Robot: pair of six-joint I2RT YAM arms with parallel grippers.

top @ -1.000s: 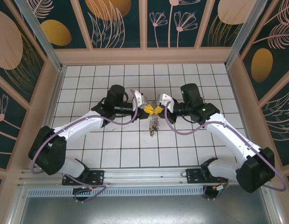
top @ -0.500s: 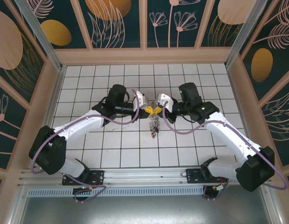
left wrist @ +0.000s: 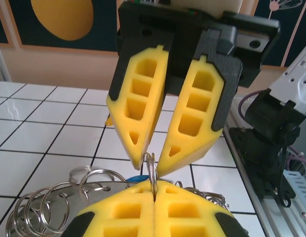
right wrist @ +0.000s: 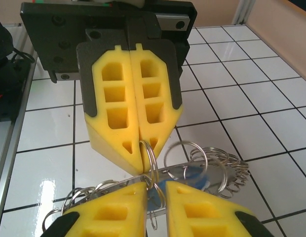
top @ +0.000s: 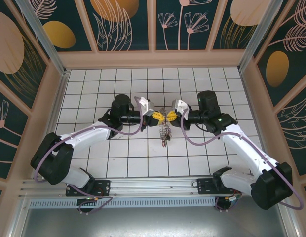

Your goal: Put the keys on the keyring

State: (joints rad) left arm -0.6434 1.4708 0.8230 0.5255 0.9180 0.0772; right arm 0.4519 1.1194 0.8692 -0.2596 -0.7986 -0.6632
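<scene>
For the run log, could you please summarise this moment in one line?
left gripper: shut on small split ring | right gripper: jaws slightly apart around same ring | ring cluster: bunched beneath grippers

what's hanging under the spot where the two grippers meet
A bunch of keys and small split rings dangles from the thin ring pinched in the left gripper. The table directly beneath is bare.
</scene>
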